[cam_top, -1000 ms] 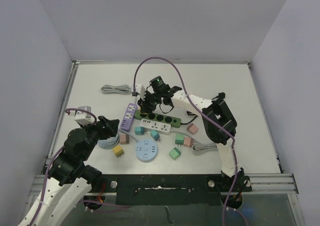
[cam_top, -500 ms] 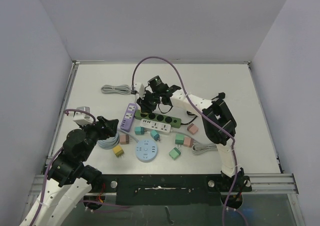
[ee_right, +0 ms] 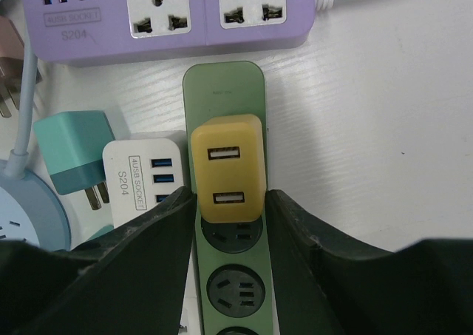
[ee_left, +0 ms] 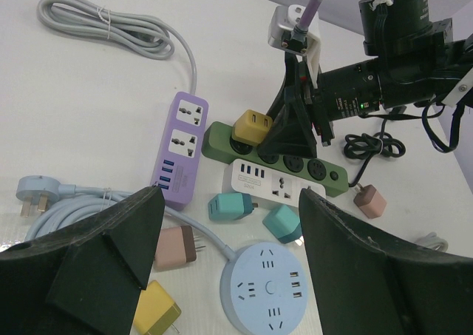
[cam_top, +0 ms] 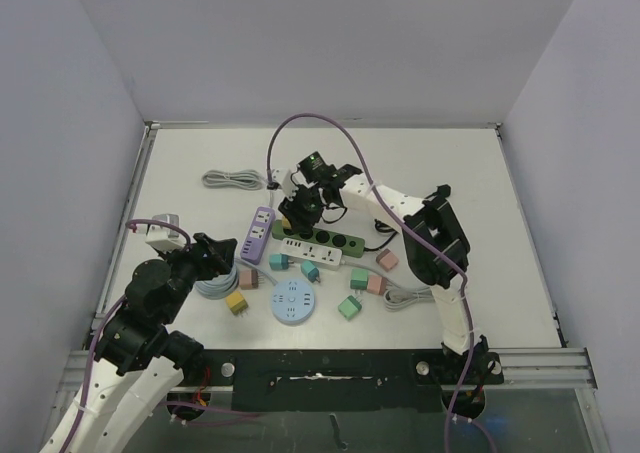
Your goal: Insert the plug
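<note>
A yellow plug (ee_right: 225,168) with two USB ports rests on the end socket of the green power strip (ee_right: 222,91), which also shows in the left wrist view (ee_left: 329,174). My right gripper (ee_right: 229,202) stands over it, fingers close on either side of the plug and slightly parted from it, so it is open. In the top view the right gripper (cam_top: 298,213) covers that end of the green strip (cam_top: 335,239). My left gripper (ee_left: 229,202) hangs open at the front left (cam_top: 222,251), with nothing between its fingers.
A purple strip (cam_top: 260,231) and a white strip (cam_top: 312,254) lie beside the green one. A round blue socket (cam_top: 291,301) and loose teal, pink, green and yellow plugs lie in front. A grey cable coil (cam_top: 230,179) lies at the back left.
The right gripper's jaws have parted a little from the yellow plug, and the wrist has shifted slightly. The left arm has not moved.
</note>
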Controlling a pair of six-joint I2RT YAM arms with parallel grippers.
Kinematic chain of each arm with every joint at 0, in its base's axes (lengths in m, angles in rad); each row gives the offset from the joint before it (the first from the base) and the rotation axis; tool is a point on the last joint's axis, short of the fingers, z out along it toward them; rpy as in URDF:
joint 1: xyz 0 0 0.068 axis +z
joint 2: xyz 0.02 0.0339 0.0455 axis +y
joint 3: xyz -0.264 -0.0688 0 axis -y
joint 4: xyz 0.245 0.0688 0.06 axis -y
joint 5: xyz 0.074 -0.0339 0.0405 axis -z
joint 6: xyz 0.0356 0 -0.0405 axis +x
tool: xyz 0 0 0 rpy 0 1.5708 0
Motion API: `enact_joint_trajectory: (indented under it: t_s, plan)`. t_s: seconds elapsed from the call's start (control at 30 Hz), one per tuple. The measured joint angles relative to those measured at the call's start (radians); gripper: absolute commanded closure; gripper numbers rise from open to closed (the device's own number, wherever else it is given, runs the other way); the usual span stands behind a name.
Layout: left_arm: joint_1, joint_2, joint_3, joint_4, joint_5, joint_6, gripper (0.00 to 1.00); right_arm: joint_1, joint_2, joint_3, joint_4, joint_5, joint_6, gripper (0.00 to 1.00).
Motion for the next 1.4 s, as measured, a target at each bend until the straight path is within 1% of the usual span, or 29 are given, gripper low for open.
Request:
enact_joint_trajectory:
  t_s: [0.07,0.23,0.4,0.43,0.5,0.63,0.67,0.73,1.1,1.4]
  plan:
    - [0.0,0.0,0.0,0.0,0.0,0.0,0.28,0.0,0.0,0.006,-0.011,0.005,0.002,0.54]
    - [0.0,-0.001,0.0,0.0,0.0,0.0,0.28,0.0,0.001,0.046,-0.013,0.027,0.01,0.53]
    - [0.001,-0.001,0.0,0.0,0.0,0.0,0.28,0.001,0.018,0.069,-0.012,0.034,0.014,0.57]
    - [0.001,-0.001,0.0,0.0,0.0,0.0,0.28,0.002,0.022,0.069,-0.013,0.035,0.013,0.59]
    - [0.001,-0.001,0.0,0.0,0.0,0.0,0.28,0.008,0.032,0.073,-0.013,0.042,0.011,0.68]
    - [0.004,-0.001,0.0,0.0,0.0,0.0,0.28,0.016,0.049,0.08,-0.025,0.061,-0.01,0.89]
    - [0.006,-0.001,0.0,0.0,0.0,0.0,0.28,0.019,0.049,0.08,-0.026,0.066,-0.019,0.95]
    - [0.006,-0.001,0.0,0.0,0.0,0.0,0.28,0.023,0.049,0.08,-0.027,0.077,-0.034,1.0]
    - [0.013,-0.01,0.0,0.0,0.0,0.0,0.28,0.055,0.05,0.073,-0.032,0.171,-0.06,1.0]
    - [0.021,-0.014,0.0,0.0,0.0,0.0,0.28,0.061,0.077,0.083,-0.047,0.19,-0.068,1.0]
